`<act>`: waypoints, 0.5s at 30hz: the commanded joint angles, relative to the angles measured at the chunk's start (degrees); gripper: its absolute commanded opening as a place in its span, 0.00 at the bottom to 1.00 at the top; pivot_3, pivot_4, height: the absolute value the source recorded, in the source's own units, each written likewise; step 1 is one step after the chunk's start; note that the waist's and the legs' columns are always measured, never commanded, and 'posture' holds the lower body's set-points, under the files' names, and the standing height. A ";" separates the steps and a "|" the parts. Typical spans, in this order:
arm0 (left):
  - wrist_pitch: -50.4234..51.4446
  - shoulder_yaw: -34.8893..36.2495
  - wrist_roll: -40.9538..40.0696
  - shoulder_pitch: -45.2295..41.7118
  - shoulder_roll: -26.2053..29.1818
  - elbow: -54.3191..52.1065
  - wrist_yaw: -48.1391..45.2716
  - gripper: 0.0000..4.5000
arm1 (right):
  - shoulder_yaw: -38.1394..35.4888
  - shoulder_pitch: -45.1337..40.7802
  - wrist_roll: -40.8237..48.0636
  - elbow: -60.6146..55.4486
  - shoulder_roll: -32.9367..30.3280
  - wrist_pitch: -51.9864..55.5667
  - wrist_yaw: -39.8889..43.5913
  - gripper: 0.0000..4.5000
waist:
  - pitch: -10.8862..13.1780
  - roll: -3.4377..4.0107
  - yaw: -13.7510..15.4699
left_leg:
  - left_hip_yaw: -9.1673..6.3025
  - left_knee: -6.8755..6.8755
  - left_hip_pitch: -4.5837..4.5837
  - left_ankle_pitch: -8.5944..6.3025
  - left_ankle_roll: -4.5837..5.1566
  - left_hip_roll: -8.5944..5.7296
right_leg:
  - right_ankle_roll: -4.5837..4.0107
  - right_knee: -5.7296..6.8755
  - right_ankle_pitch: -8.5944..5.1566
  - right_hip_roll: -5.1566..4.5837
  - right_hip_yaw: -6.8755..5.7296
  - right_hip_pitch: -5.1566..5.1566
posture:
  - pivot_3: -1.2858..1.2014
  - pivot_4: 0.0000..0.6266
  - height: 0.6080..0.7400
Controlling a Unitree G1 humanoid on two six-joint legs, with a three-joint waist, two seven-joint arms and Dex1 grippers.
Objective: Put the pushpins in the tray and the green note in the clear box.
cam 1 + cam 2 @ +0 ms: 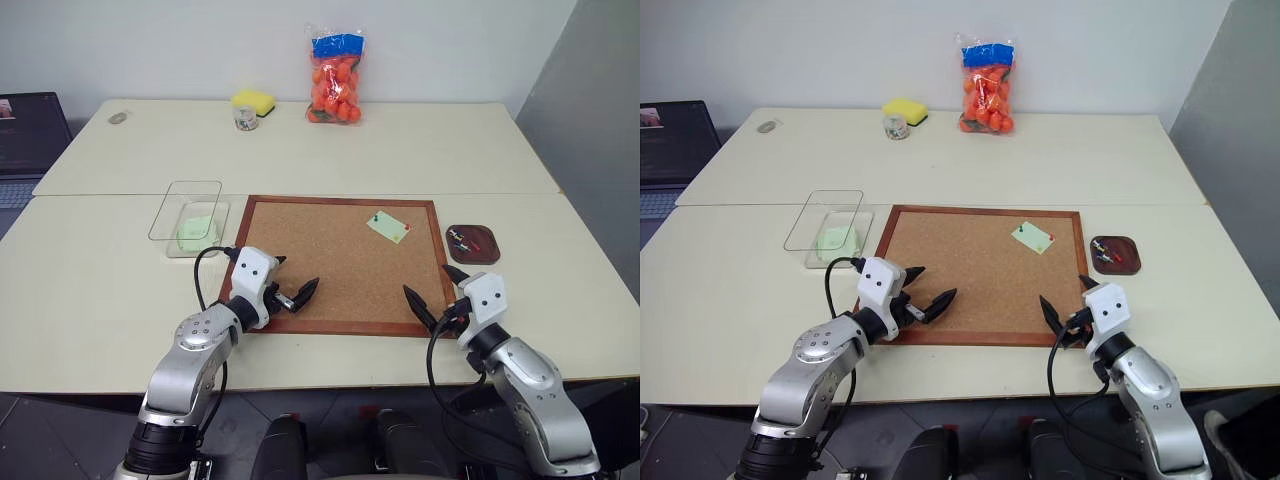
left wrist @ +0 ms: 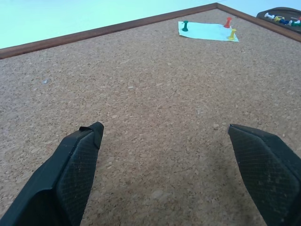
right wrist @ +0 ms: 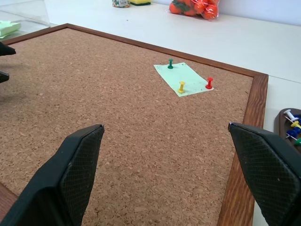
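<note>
Corkboard: grainy brown cork, wooden frame.
Green note: thin pale square, pinned by three pushpins.
Left claw: spread.
Right claw: spread.

Bright even overhead light, soft faint shadows, no glare, sharp throughout, slight cool cast and softening far beyond the jaws

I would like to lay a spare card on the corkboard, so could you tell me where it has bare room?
Most of the corkboard is bare: everything from its left frame across to the green note, and the whole near half between the left gripper and right gripper, both open. Only the far right corner is crowded, with three pushpins in the note.
</note>
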 commanded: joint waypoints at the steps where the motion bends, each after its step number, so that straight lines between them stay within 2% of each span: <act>1: -1.44 1.20 -1.68 -1.03 0.09 -1.48 -1.46 1.00 | -0.79 -1.17 0.45 -0.91 -0.40 -1.11 0.35 1.00 | 0.00 0.00 0.00 | 0.00 0.00 0.00 0.00 0.00 0.00 | 0.00 0.00 0.00 0.00 0.00 0.00 | 0.52 0.24 1.00; 15: -2.88 3.85 -1.19 -5.81 2.37 2.78 -2.19 1.00 | 0.09 -2.85 -0.05 0.14 -0.74 -1.41 1.28 1.00 | 0.00 0.00 -0.01 | 0.00 0.00 0.00 0.00 0.00 -0.01 | 0.00 0.00 0.00 0.00 -0.01 0.00 | 0.52 0.24 1.00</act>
